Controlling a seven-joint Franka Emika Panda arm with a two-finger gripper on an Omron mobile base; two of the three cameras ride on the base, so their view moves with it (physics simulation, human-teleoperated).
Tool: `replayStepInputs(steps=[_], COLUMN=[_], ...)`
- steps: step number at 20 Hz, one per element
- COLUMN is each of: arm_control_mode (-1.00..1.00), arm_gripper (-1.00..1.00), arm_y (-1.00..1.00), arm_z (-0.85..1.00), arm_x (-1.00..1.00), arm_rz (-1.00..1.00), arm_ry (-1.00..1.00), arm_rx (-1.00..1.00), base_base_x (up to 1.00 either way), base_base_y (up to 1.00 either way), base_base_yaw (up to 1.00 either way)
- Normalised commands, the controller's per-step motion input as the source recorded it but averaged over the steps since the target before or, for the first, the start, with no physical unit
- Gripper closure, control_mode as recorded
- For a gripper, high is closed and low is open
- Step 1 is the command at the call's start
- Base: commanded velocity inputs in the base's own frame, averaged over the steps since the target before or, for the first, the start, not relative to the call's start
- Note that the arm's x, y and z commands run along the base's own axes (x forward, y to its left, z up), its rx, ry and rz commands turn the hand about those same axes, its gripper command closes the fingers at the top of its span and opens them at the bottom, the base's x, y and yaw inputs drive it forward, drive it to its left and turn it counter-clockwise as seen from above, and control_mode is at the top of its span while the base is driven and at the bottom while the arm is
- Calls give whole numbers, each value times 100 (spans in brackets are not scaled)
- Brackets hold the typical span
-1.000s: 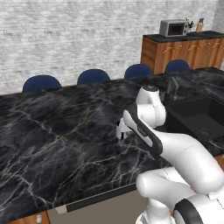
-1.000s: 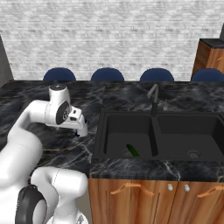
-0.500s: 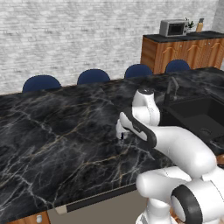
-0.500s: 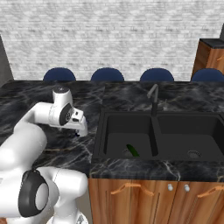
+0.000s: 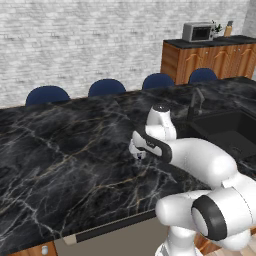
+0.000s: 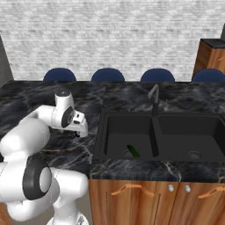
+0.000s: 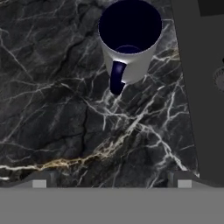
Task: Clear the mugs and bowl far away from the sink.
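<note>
No writing is showing anywhere on the white mug (image 7: 130, 43) with its navy inside, nor on the black marble bench (image 7: 65, 127) around it. The gripper (image 7: 111, 183) is hovering over the bench with its jaws spread wide, holding nothing, touching nothing. The mug is standing upright at twelve o'clock from the jaws, handle turned back toward them. The sink (image 6: 160, 136) is sitting at three o'clock, just beside the mug.

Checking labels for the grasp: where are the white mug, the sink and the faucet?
white mug (image 7: 131, 61): hand view, on its outer wall.
sink (image 6: 132, 125): right base view, left basin's back wall.
faucet (image 6: 154, 102): right base view, its upright stem.
</note>
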Motion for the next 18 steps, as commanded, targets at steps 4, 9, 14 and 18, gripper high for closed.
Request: replayStepInputs(steps=[4,9,14,18], arm_control_mode=[-100,-100,-100,-100], arm_gripper=[-100,-100,-100,-100], arm_y=[0,0,0,2], arm_z=[-18,-14,-11,-16], arm_x=[18,23,17,8], arm_rz=[-1,-1,0,0], arm_ry=[0,0,0,0], arm_rx=[0,0,0,0], base_base_x=[0,0,0,0], base_base_y=[0,0,0,0], base_base_yaw=[0,0,0,0])
